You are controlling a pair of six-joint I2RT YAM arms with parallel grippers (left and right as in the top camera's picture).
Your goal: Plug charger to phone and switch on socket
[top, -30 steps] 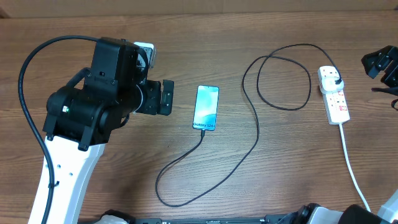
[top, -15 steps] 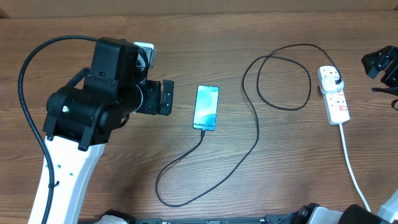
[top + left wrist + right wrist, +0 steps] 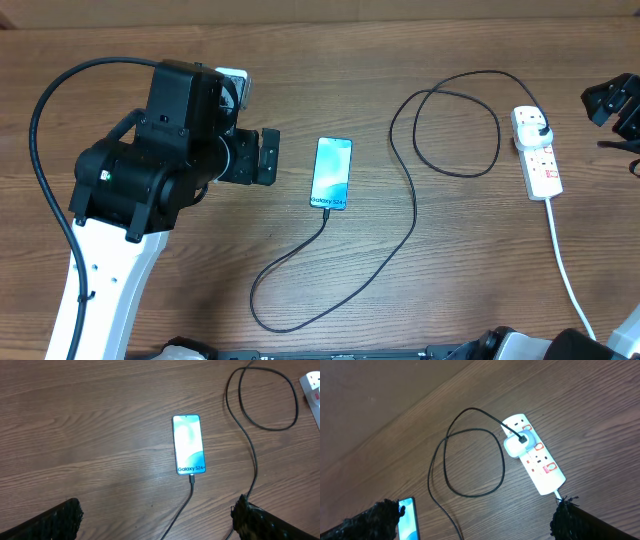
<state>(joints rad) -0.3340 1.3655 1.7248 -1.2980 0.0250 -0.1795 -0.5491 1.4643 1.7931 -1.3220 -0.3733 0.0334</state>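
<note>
Phone (image 3: 331,173) lies flat mid-surface (image 3: 480,280), screen lit, just right of the left tool (image 3: 268,156). Charger (image 3: 413,215) tip is seated in the phone's near end. The cable loops toward the near side, then climbs far-right through a coil to a white adapter (image 3: 515,442) plugged into the socket (image 3: 538,152). Socket is at right, its white cord (image 3: 565,265) trailing near. Left tool's jaws are spread wide and empty. Right tool (image 3: 612,103), at the far right edge near the socket, is also spread wide, gripping nothing.

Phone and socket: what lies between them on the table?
In the overhead view, only the charger cable lies between the phone and the socket: one black run and a wide loop.
</note>
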